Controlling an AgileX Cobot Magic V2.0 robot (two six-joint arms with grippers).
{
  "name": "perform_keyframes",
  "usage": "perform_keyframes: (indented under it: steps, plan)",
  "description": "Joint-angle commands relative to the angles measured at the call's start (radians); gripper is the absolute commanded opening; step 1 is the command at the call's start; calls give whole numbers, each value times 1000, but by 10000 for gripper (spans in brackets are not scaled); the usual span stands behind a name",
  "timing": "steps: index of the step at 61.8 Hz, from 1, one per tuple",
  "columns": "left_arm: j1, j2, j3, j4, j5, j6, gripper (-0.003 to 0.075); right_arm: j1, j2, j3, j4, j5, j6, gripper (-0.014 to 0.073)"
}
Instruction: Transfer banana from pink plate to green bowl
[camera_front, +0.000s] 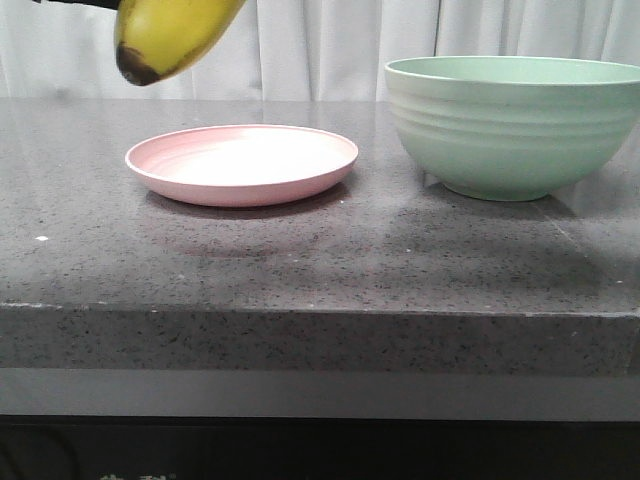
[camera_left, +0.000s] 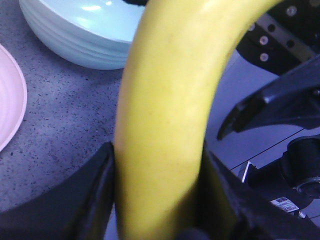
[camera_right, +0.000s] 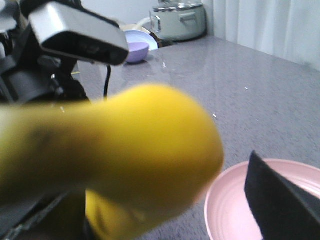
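Banana (camera_front: 175, 38) hangs in the air at the far left of the scene, above and a little left of the pink plate (camera_front: 242, 164), with its dark brown tip pointing down; only this lower end shows in the front view. The left gripper (camera_left: 160, 200) is clenched on the fruit: in the left wrist view the yellow body (camera_left: 165, 125) sits squeezed between two black fingers (camera_left: 97, 200), touching both.

The pink plate lies flat on the speckled grey counter (camera_front: 320, 270), left of centre, with nothing on it. The green bowl (camera_front: 515, 125) stands upright to the right of the plate, apart from it, partly cut off by the right edge of the view.

In the right wrist view the blurred banana (camera_right: 135, 150) fills the foreground beside the plate's rim (camera_right: 225, 205). One black finger (camera_right: 280, 200) of the right gripper shows at the edge; that gripper is spread open.
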Motion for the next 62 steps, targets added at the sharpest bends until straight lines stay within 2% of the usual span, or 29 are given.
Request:
perform_keyframes:
  steps: [1,8,20,26,33,38,45,49,62]
  plan:
    - [1,-23,-27,-80,12,2,128,0,7,-69,134,131,-16,654]
    - [1,-23,-27,-80,16,2,128,0,39,-102,134,199,-11,654]
    - [1,-23,-27,-80,16,2,128,0,46,-106,133,186,0,633]
    - [1,-23,-27,-80,16,2,128,0,46,-106,133,186,0,559]
    - [1,-23,-27,-80,16,2,128,0,46,-106,133,186,0,414]
    - [1,-23,-27,-80,16,2,128,0,46,-106,133,189,0,279]
    - [1,-23,-27,-80,16,2,128,0,46,-106,133,191,0,172]
    - [1,-23,-27,-80,16,2,128,0,46,-106,133,191,0,146]
    - [1,-23,-27,-80,16,2,128,0,46,-106,133,191,0,141]
